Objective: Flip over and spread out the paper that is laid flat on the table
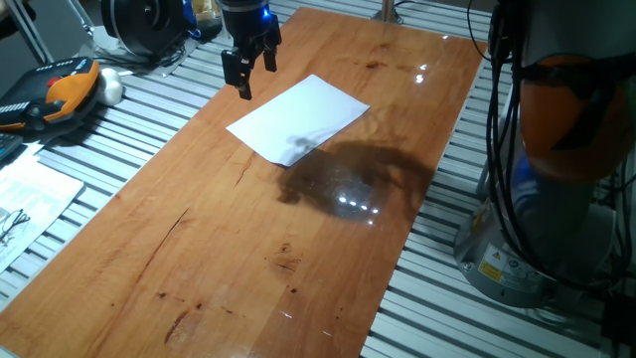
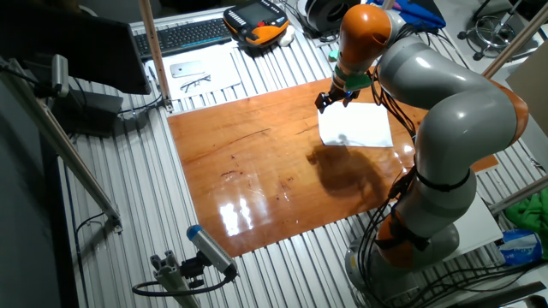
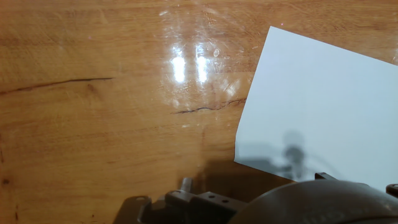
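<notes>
Right, your gripper (image 1: 252, 72) hangs above the table (image 1: 248, 249) near its far end, fingers spread apart and pointing down, nothing between them. You can see it sits just off the paper's (image 1: 298, 119) left corner, clear of the sheet and not touching it. Paper lies flat, blank white face up, well toward that far end and turned at an angle to the table edges. From the other fixed view the gripper (image 2: 334, 98) hovers at the sheet's (image 2: 355, 127) upper left corner, and the arm's shadow falls dark on the wood just in front of the paper. Your hand view shows the paper (image 3: 317, 106) filling the right side, its corner and long edge crisp against the wood (image 3: 93, 112), with glare spots beside it. Fingertips themselves aren't visible there.
</notes>
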You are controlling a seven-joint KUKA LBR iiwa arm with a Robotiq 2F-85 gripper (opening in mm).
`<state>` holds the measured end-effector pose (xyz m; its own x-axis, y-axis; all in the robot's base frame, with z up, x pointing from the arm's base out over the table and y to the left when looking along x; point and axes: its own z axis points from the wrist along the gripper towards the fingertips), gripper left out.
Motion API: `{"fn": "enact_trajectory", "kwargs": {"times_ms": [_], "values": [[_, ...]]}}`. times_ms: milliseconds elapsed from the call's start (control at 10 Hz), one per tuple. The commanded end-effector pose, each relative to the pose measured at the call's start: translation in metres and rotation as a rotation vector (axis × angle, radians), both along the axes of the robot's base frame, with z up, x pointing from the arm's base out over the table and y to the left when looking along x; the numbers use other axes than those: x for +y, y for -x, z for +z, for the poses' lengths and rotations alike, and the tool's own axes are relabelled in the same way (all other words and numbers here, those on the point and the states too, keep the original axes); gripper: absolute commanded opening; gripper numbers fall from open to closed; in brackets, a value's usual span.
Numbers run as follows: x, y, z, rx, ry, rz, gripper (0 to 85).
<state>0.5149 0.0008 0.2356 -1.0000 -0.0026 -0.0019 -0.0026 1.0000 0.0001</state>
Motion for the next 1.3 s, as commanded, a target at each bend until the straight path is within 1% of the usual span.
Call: {"fn": "enact_trajectory", "kwargs": {"times_ms": [0,100,500,600,700,1100,1200], "values": [[0.0,0.0,0.0001,0.0,0.0,0.0,0.0],[-0.0001,0.0,0.0003,-0.043,0.148,0.033,0.0],[0.0002,0.0,0.0004,-0.038,0.14,0.031,0.0],[0.0001,0.0,0.0004,-0.035,0.134,0.029,0.0],[-0.0004,-0.0003,0.0002,-0.033,0.12,0.024,0.0],[-0.0031,-0.0012,-0.0012,-0.027,0.103,0.019,0.0],[-0.0044,-0.0016,-0.0022,-0.027,0.091,0.021,0.0]]}}
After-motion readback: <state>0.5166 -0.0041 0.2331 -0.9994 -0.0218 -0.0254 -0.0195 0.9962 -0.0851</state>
